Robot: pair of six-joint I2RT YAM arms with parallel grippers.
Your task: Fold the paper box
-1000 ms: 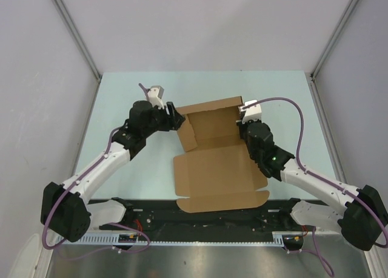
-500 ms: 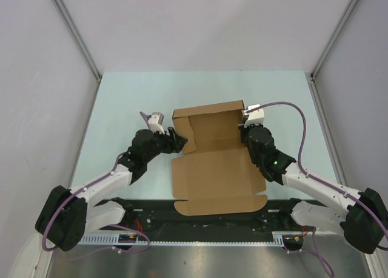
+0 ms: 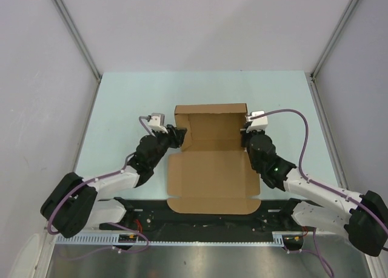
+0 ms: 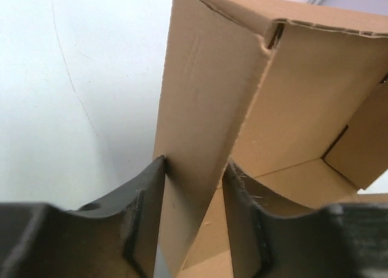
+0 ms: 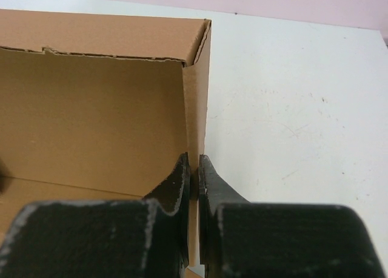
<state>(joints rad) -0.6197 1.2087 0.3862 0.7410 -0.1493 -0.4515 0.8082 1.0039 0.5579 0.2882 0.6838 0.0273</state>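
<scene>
This is a robotics lab test cell, not a home or shop. A pale mint table (image 3: 121,102) sits closed in by plain grey-white partition walls (image 3: 36,77) joined with bare aluminium posts (image 3: 76,32). Two white-and-black arms (image 3: 109,181) are bolted to a black rail (image 3: 212,220) at the near edge, with purple cables (image 3: 300,126) looped along them and a slotted cable duct (image 3: 182,240) running below. Nothing decorative or domestic shows.

Pale blue-green table (image 3: 121,102), grey walls (image 3: 200,29), perhaps metal corner posts (image 3: 76,32).
</scene>
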